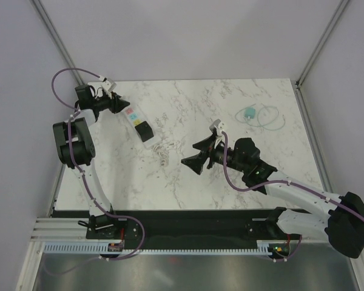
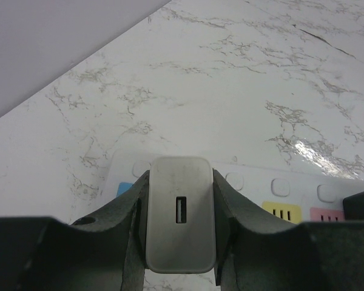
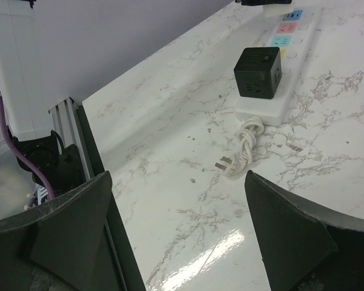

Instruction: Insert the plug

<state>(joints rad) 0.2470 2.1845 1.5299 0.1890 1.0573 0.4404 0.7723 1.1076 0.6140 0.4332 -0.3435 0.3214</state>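
Observation:
My left gripper (image 2: 181,212) is shut on a white USB charger plug (image 2: 181,212), its USB port facing the camera, held just over the far end of the white power strip (image 2: 255,185). The strip has blue, yellow and pink socket patches. In the top view the left gripper (image 1: 117,104) is at the strip's far end (image 1: 136,121). A black cube adapter (image 1: 145,131) sits in the strip's near end, also in the right wrist view (image 3: 259,71). My right gripper (image 1: 197,156) is open and empty above the table's middle.
The strip's coiled white cord and its plug (image 3: 239,154) lie on the marble table (image 1: 194,182) beside the strip's near end. A teal object with a clear looped cable (image 1: 258,115) lies at the far right. The table's left edge has a metal rail (image 3: 70,121).

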